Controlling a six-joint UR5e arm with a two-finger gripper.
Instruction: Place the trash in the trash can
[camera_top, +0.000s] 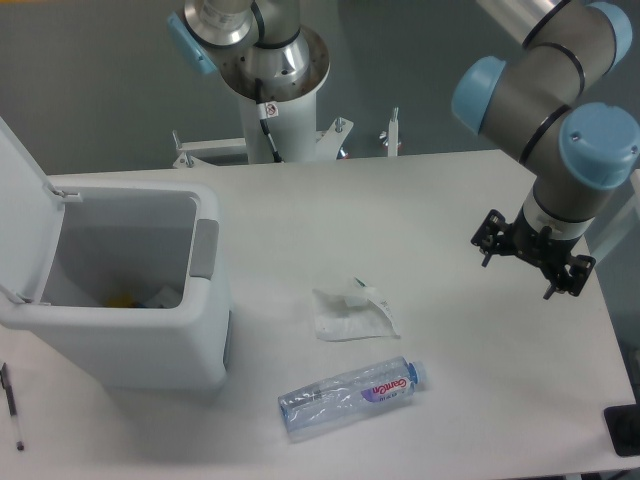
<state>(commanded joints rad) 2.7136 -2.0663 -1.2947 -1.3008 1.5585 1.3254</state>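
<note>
The gripper (533, 256) hangs above the right side of the white table (450, 200), at the end of a grey arm (560, 90) with blue joint caps; its fingers are small and dark from this angle, but they are spread open, and nothing is seen in them. Both pieces of trash lie on the table well apart from it, off toward the middle and nearer the front edge. The wrapper (352, 314) (a crumpled, flat, whitish bit of plastic) sits about mid-table, to the left of the gripper and lower in the picture. The bottle (348, 397), clear and crushed, with a blue cap and a purple-pink label, lies on its side just in front of the wrapper, its cap end pointing right and slightly back. The trash can (130, 350), a boxy white bin, stands at the left of the table with its lid (20, 210) swung up and open and a grey latch tab (205, 249) on the rim facing the wrapper. A thin black pen (11, 405) lies by the table's left front corner, beside the bin.
</note>
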